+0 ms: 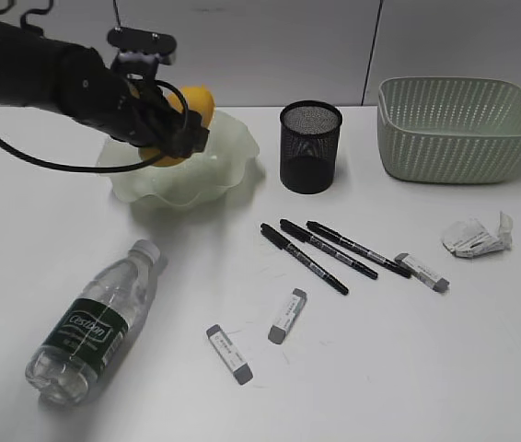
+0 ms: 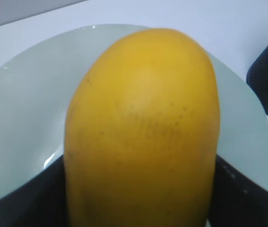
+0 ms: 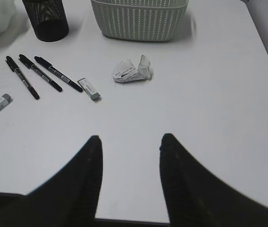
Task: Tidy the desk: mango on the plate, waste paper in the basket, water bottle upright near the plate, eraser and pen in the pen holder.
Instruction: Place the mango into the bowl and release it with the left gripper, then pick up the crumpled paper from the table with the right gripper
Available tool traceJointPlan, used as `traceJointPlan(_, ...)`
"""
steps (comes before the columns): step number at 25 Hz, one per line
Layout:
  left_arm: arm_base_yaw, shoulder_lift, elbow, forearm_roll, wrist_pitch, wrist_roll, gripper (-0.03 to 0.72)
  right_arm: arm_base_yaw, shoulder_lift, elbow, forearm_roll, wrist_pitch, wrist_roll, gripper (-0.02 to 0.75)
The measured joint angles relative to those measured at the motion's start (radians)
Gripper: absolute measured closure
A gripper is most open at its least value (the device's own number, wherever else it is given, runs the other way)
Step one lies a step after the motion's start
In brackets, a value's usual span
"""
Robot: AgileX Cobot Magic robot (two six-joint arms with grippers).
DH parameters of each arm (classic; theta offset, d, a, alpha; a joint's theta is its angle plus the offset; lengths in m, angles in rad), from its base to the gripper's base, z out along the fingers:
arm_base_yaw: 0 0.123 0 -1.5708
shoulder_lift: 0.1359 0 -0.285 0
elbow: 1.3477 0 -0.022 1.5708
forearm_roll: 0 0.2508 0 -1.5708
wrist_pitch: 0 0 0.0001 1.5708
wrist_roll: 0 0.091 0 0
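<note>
My left gripper (image 1: 173,124) is shut on the yellow-orange mango (image 1: 196,103) and holds it over the pale-green plate (image 1: 228,161); the mango (image 2: 143,132) fills the left wrist view above the plate (image 2: 25,104). My right gripper (image 3: 130,142) is open and empty over the bare desk (image 3: 209,118). The water bottle (image 1: 90,322) lies on its side at the front left. Three black pens (image 1: 329,250) and three erasers (image 1: 287,316) lie mid-desk. The waste paper (image 1: 477,236) lies at the right. The black pen holder (image 1: 310,145) and green basket (image 1: 458,129) stand at the back.
The right wrist view shows the pens (image 3: 34,75), an eraser (image 3: 89,89), the waste paper (image 3: 132,71), the pen holder (image 3: 46,19) and the basket (image 3: 141,19) ahead of the gripper. The desk's right edge (image 3: 266,61) runs close to a wall.
</note>
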Motion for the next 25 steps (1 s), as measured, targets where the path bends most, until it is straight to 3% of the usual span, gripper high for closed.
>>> traceJointPlan(5,-0.001,0.028,-0.032,0.000,0.028,0.000,0.050,0.000,0.000,0.000,0.001,0.000,0.000,0.405)
traceJointPlan(11,-0.001,0.010,-0.034,0.000,0.061,0.000,0.038,0.000,0.000,0.000,0.001,0.000,0.000,0.405)
traceJointPlan(14,-0.001,-0.045,-0.025,0.011,0.085,0.000,0.076,0.000,0.000,0.000,0.001,0.000,0.000,0.405)
traceJointPlan(16,-0.001,-0.127,0.011,0.014,0.089,0.000,0.141,0.000,0.000,0.000,0.001,0.000,0.000,0.405)
traceJointPlan(19,-0.001,-0.316,0.156,0.028,0.089,0.000,0.210,0.000,0.000,0.000,0.001,0.000,0.000,0.405)
traceJointPlan(22,-0.001,-0.583,0.360,0.053,0.102,0.000,0.228,0.000,0.000,0.000,0.001,0.000,0.000,0.405)
traceJointPlan(25,-0.001,-0.906,0.533,0.059,0.233,0.000,0.230,0.000,0.000,0.000,0.001,0.000,0.000,0.405)
